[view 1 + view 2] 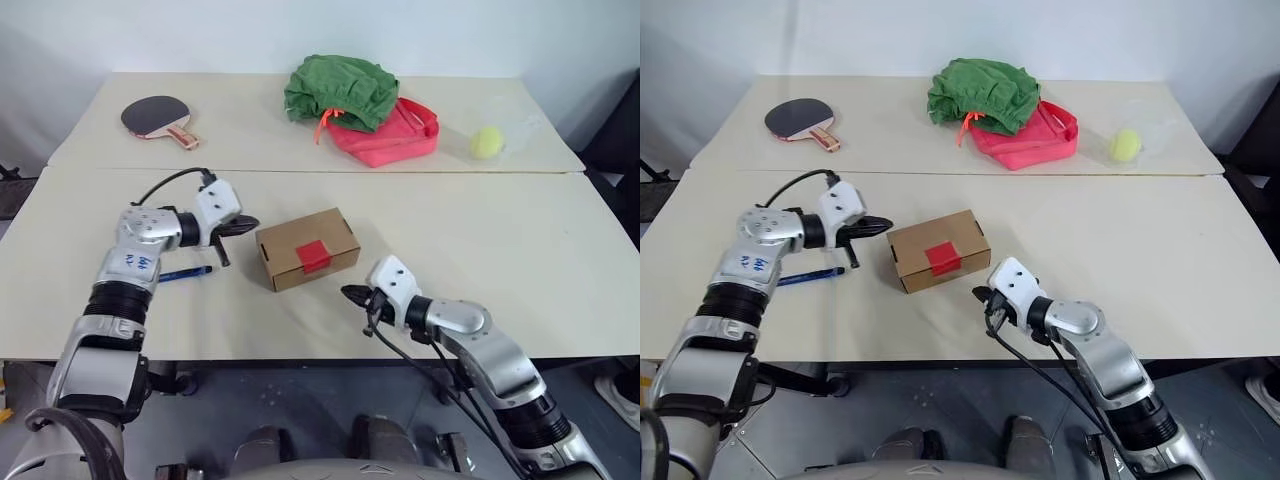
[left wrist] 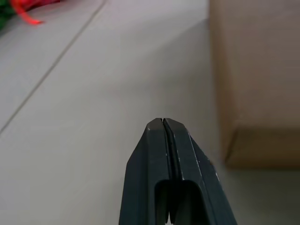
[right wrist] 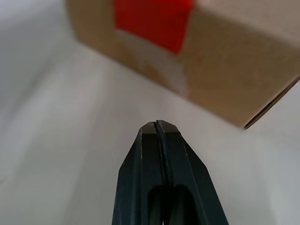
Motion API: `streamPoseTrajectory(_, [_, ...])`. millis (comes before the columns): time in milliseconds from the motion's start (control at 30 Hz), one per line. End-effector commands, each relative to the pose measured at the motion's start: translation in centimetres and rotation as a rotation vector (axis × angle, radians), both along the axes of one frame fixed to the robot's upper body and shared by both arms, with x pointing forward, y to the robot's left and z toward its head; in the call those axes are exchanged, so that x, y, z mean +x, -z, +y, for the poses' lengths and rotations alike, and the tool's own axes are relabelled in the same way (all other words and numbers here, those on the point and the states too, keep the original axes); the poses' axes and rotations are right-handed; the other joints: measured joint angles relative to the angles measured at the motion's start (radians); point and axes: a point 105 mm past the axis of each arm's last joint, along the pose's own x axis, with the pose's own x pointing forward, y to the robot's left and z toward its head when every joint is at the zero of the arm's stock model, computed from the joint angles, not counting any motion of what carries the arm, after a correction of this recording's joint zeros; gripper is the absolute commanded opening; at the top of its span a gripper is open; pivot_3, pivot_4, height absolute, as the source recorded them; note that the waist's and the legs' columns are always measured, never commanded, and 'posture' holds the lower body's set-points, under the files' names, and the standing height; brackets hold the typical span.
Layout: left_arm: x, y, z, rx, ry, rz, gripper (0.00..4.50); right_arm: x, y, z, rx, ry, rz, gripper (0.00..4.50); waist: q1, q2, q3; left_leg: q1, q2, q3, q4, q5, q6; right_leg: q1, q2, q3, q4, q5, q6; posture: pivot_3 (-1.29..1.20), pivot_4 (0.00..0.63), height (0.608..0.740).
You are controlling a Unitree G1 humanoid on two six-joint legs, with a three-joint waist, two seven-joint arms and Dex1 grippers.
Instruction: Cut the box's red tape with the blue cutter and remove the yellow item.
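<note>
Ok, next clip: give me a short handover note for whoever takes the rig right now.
Left tool: shut, empty, beside the box's left end.
Right tool: shut, empty, just in front of the box's near side.
Blue cutter: lying on the table under the left forearm, not picked up.
Red tape: uncut; box closed.
Done: nothing.
Left: grasp cutter, cut tape, open box, take out the yellow item.

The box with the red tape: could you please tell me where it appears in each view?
Left eye view: box at table centre, between both grippers.
Right eye view: same spot.
Left wrist view: brown wall at right edge.
Right wrist view: across the top.
Shared landmark: the red tape, except in the left wrist view.
</note>
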Motion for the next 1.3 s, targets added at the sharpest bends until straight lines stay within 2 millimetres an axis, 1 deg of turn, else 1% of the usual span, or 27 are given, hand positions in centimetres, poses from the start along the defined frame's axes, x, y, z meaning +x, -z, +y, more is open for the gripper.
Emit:
streamPoseTrajectory(33, [-2.1,0.8,-1.2,0.048,0.144,0.075,0.01,0.3,-1.3,-1.4,0.005,0.048,-0.030,0.00,0.000,0.000,0.000,0.000,0.000,0.000,0.000,0.000,0.000,0.000,0.000,0.000,0.000,0.000,0.000,0.00,0.150,0.740])
streamPoseTrajectory(167, [-4.4,1.8,-2.6,0.031,0.210,0.199,0.01,0.7,-2.0,-3.5,-0.010,0.092,-0.039,0.00,0.001,0.000,0.000,-0.001,0.000,-0.001,0.001,0.000,0.000,-0.001,0.000,0.000,0.000,0.000,0.000,0.00,0.150,0.740])
streamPoseTrajectory(267, [-6.1,2.9,-4.7,0.030,0.269,0.248,0.01,1.2,-2.8,-5.1,-0.021,0.125,-0.046,0.00,0.003,0.000,0.000,-0.001,0.000,-0.002,0.002,0.000,0.000,0.000,0.000,0.000,0.000,0.000,0.000,0.00,0.150,0.740])
streamPoseTrajectory(333, [-6.6,3.4,-6.5,0.001,0.281,0.255,0.01,1.3,-3.3,-6.1,-0.030,0.135,-0.044,0.00,0.006,0.000,0.000,-0.001,0.000,-0.002,0.002,0.000,0.000,0.000,0.000,0.000,0.000,0.000,0.000,0.00,0.150,0.740])
streamPoseTrajectory(467, [-7.5,3.7,-10.0,-0.060,0.309,0.265,0.01,1.6,-3.8,-7.7,-0.038,0.156,-0.016,0.00,0.015,0.000,0.000,-0.001,0.000,-0.003,0.003,0.000,0.001,0.001,0.000,0.000,-0.001,0.000,0.000,0.00,0.150,0.740])
streamPoseTrajectory(600, [-7.9,3.9,-12.3,-0.083,0.310,0.276,0.01,2.3,-3.8,-8.5,-0.040,0.162,0.002,0.00,0.020,0.000,0.000,-0.001,0.000,-0.002,0.003,0.000,0.001,0.001,0.000,0.000,-0.001,0.000,0.000,0.00,0.150,0.740])
streamPoseTrajectory(700, [-8.3,4.2,-13.0,-0.073,0.319,0.280,0.01,3.0,-3.8,-8.4,-0.043,0.157,0.001,0.00,0.021,0.000,0.000,-0.001,0.000,-0.003,0.003,0.000,0.001,0.001,0.000,0.001,-0.001,0.000,0.000,0.00,0.150,0.740])
streamPoseTrajectory(767, [-8.1,4.2,-13.3,-0.069,0.306,0.275,0.01,3.6,-3.9,-8.5,-0.050,0.162,-0.011,0.00,0.023,0.000,0.000,-0.001,0.000,-0.003,0.003,0.000,0.001,0.001,0.000,0.001,-0.001,0.000,0.000,0.00,0.150,0.740])
streamPoseTrajectory(900, [-7.9,4.0,-13.4,-0.086,0.281,0.286,0.01,4.8,-3.8,-9.7,-0.115,0.176,-0.065,0.00,0.025,0.000,0.000,-0.001,0.000,-0.004,0.003,0.000,0.001,0.001,0.000,0.001,-0.001,0.000,0.000,0.00,0.150,0.740])
streamPoseTrajectory(933, [-8.1,3.7,-13.2,-0.101,0.287,0.290,0.01,4.8,-3.7,-10.2,-0.195,0.146,-0.116,0.00,0.027,0.000,0.000,-0.001,0.000,-0.004,0.004,0.000,0.001,0.001,0.000,0.001,-0.001,0.000,0.000,0.00,0.150,0.740])
streamPoseTrajectory(1000, [-8.6,3.0,-12.5,-0.104,0.309,0.287,0.01,4.5,-4.1,-10.8,-0.235,0.103,-0.159,0.00,0.027,0.002,0.001,-0.002,0.000,-0.004,0.004,0.000,0.001,0.001,0.000,0.001,-0.002,0.000,0.000,0.00,0.150,0.740])
streamPoseTrajectory(1067, [-8.4,2.0,-10.9,-0.103,0.303,0.258,0.01,3.8,-5.8,-11.1,-0.134,0.089,-0.174,0.00,0.025,0.002,0.001,-0.002,0.000,-0.004,0.004,0.000,0.002,0.001,0.000,0.001,-0.002,0.000,0.000,0.00,0.150,0.740])
streamPoseTrajectory(1133, [-8.4,0.0,-9.0,-0.167,0.314,0.215,0.01,2.4,-7.2,-11.7,-0.066,0.051,-0.190,0.00,0.024,0.002,0.001,-0.002,0.000,-0.005,0.004,0.000,0.001,0.001,0.000,0.000,-0.001,0.000,0.000,0.00,0.150,0.740])
streamPoseTrajectory(1167, [-8.5,-0.7,-8.4,-0.193,0.321,0.202,0.01,1.9,-7.5,-11.9,-0.055,0.036,-0.195,0.00,0.024,0.003,0.002,-0.002,0.001,-0.007,0.003,0.000,0.001,0.001,0.000,0.000,-0.001,0.000,0.000,0.00,0.150,0.740])
streamPoseTrajectory(1200, [-8.2,-1.8,-7.0,-0.236,0.308,0.178,0.01,1.0,-8.1,-12.2,-0.018,0.010,-0.192,0.00,0.025,0.003,0.002,-0.002,0.001,-0.009,0.003,0.000,0.001,0.001,0.000,0.000,-0.001,0.000,0.000,0.00,0.150,0.740])
streamPoseTrajectory(1267, [-7.9,-3.1,-3.4,-0.263,0.256,0.145,0.00,-1.0,-9.0,-12.7,0.060,-0.043,-0.173,0.37,0.025,0.003,0.002,-0.002,0.001,-0.011,0.004,0.000,0.001,0.001,0.000,0.000,-0.002,0.000,0.000,0.00,0.150,0.740])
streamPoseTrajectory(1300, [-8.0,-3.4,-1.3,-0.260,0.218,0.148,0.19,-1.9,-9.4,-12.8,0.095,-0.066,-0.158,0.60,0.025,0.003,0.002,-0.001,0.001,-0.011,0.003,0.000,0.001,0.001,0.000,0.000,-0.001,0.000,0.000,0.00,0.150,0.740])
